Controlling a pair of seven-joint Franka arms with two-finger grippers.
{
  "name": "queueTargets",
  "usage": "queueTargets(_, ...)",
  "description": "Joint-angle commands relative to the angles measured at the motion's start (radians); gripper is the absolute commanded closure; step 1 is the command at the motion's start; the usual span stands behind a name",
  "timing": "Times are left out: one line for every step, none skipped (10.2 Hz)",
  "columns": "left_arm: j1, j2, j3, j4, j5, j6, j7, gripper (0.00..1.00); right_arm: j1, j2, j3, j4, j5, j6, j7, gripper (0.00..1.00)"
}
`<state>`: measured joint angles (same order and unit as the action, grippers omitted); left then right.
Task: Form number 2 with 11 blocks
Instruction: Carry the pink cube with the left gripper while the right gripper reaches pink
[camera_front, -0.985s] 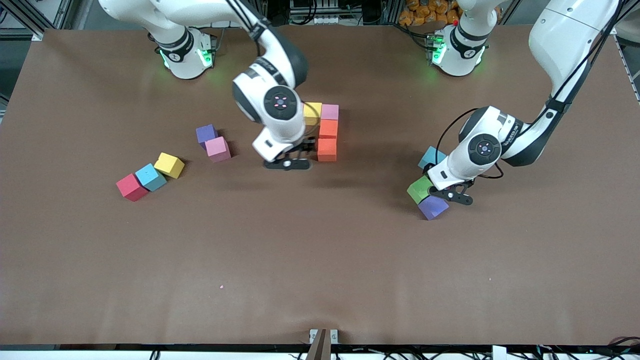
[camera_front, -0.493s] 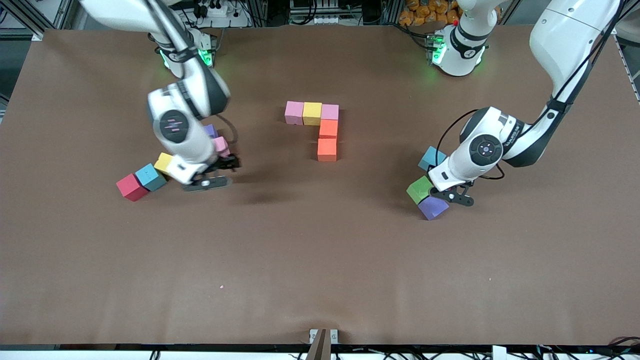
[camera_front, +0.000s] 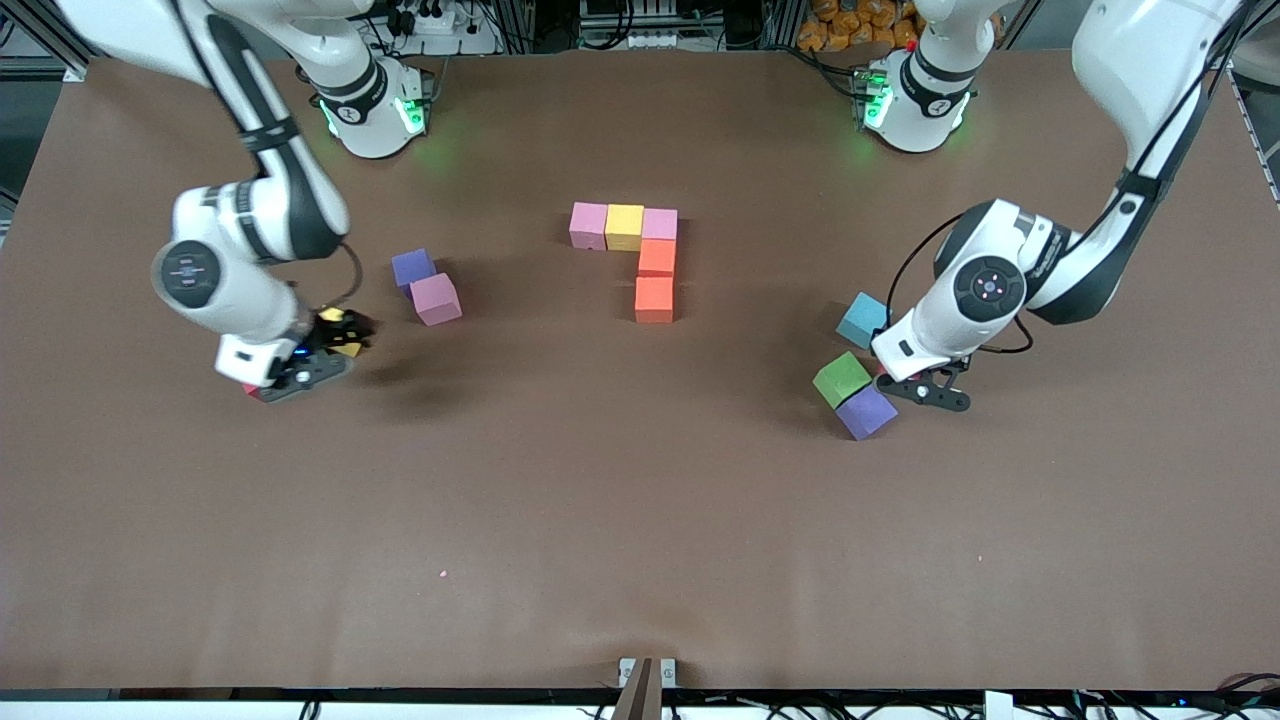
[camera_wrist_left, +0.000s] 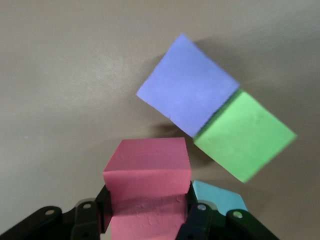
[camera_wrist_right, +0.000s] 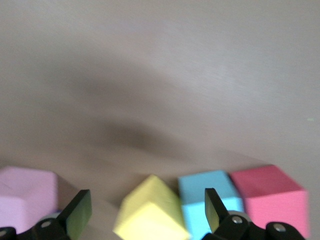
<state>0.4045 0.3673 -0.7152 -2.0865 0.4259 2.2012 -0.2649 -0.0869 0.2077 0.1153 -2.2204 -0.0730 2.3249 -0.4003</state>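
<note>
The partial digit stands mid-table: pink (camera_front: 589, 225), yellow (camera_front: 625, 226) and pink (camera_front: 659, 223) cubes in a row, with two orange cubes (camera_front: 656, 278) below the last. My left gripper (camera_front: 928, 390) is shut on a red cube (camera_wrist_left: 147, 182), beside the purple cube (camera_front: 866, 411), green cube (camera_front: 841, 379) and light blue cube (camera_front: 862, 319). My right gripper (camera_front: 300, 368) is open and still well above a yellow cube (camera_wrist_right: 150, 212). A light blue cube (camera_wrist_right: 207, 192) and a red cube (camera_wrist_right: 270, 197) lie beside the yellow one.
A loose purple cube (camera_front: 412, 267) and a pink cube (camera_front: 436, 298) lie between the right gripper and the digit. The pink one also shows in the right wrist view (camera_wrist_right: 27, 200). The brown table (camera_front: 640, 520) is bare toward the front camera.
My right arm swung from the digit to the yellow, blue and red cubes at its end of the table, uncovering the first pink cube. My left gripper shifted slightly away from the green and purple cubes.
</note>
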Motion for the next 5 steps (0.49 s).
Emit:
queueTargets(0.005,-0.067,-0.087,0.083,-0.050,-0.140,-0.005,0.72,-0.117,-0.036,0.020,-0.033,-0.004,-0.001,-0.109,0.00)
queueTargets(-0.002,-0.061,-0.128,0.142,-0.067,-0.193,-0.013,0.73,-0.155,-0.033,0.020,-0.032,0.008,-0.004,-0.056,0.00)
queueTargets(-0.010,-0.054,-0.147,0.182,-0.114,-0.222,-0.025,0.73,-0.178,-0.028,0.018,-0.025,-0.023,-0.003,-0.081,0.00)
queueTargets(-0.021,-0.053,-0.159,0.203,-0.154,-0.225,-0.042,0.73,-0.209,-0.028,0.018,-0.025,-0.031,-0.009,-0.165,0.00)
queueTargets(-0.057,-0.051,-0.165,0.218,-0.179,-0.225,-0.083,0.73,-0.223,-0.030,0.018,-0.024,-0.031,-0.015,-0.175,0.00)
